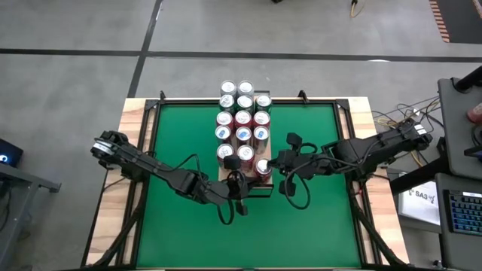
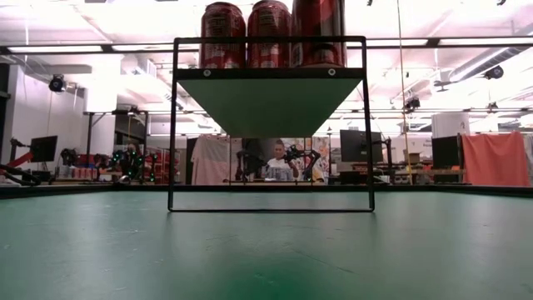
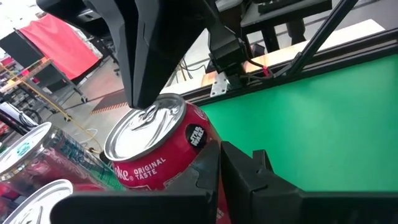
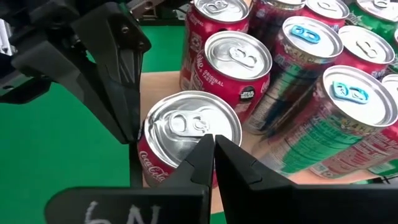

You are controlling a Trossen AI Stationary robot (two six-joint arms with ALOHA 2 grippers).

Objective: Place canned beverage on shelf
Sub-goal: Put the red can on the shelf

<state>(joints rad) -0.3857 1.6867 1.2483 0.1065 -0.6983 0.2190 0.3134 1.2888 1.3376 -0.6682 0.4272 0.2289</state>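
Two claws fully closed, empty: right claw over red can, left claw beside.

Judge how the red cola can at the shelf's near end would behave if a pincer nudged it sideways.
The red cola can looks rigid, with a smooth printed wall, so it would probably slide rather than deform. Standing upright at the shelf edge, it could tip off; once down it would likely roll. Its tab looks unopened, suggesting it is full and fairly heavy.

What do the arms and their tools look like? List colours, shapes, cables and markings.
Both arms are dark, jointed and slim. The left tool and right tool have black angular fingers. Black cables loop beside each wrist. The right tool's base carries white handwritten characters, only partly visible.
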